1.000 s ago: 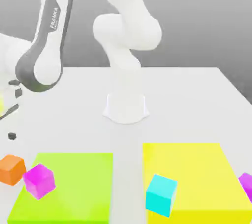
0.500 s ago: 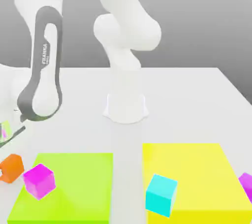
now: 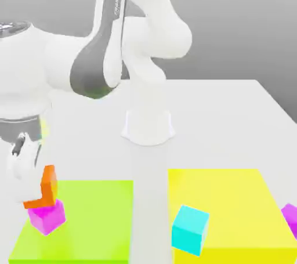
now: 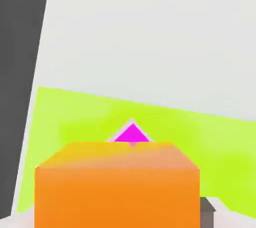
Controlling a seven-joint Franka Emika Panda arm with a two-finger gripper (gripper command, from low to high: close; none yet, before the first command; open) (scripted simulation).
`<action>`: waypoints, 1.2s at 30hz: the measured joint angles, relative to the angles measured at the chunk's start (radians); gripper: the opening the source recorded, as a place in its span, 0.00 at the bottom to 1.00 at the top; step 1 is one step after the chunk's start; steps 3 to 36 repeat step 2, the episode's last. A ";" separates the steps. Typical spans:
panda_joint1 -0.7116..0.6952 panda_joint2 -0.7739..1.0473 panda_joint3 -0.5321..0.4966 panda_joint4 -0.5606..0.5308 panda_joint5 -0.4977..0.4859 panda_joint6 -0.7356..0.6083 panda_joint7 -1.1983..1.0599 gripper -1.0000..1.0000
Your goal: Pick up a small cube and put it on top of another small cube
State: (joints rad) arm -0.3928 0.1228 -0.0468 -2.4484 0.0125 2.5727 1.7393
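The orange cube (image 3: 45, 186) hangs tilted directly over the magenta-pink cube (image 3: 48, 217), which rests on the lime-green mat (image 3: 93, 216) near its left edge. Whether the two cubes touch cannot be told. My gripper (image 3: 38, 192) comes in from the exterior view's left and is shut on the orange cube. The hand view has the orange cube (image 4: 117, 184) close up, a dark fingertip (image 4: 207, 211) at its side, and a corner of the magenta-pink cube (image 4: 131, 135) peeking beyond it on the green mat (image 4: 210, 137).
A yellow mat (image 3: 232, 205) lies to the exterior view's right, with a larger cyan cube (image 3: 189, 229) at its front left corner. Another magenta cube (image 3: 290, 216) sits at the right edge. The arm's white base (image 3: 148, 126) stands behind the mats.
The orange cube left the table beside the green mat and now hangs over the magenta-pink cube, held by my gripper. The arm swung in towards the mat.
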 joint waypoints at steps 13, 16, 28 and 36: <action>0.000 0.000 0.000 0.000 0.000 0.000 0.000 1.00; 0.000 0.000 0.000 0.000 0.000 0.000 0.000 1.00; 0.000 0.000 0.000 0.000 0.000 0.000 0.000 1.00; 0.000 0.000 0.000 0.000 0.000 0.000 0.000 1.00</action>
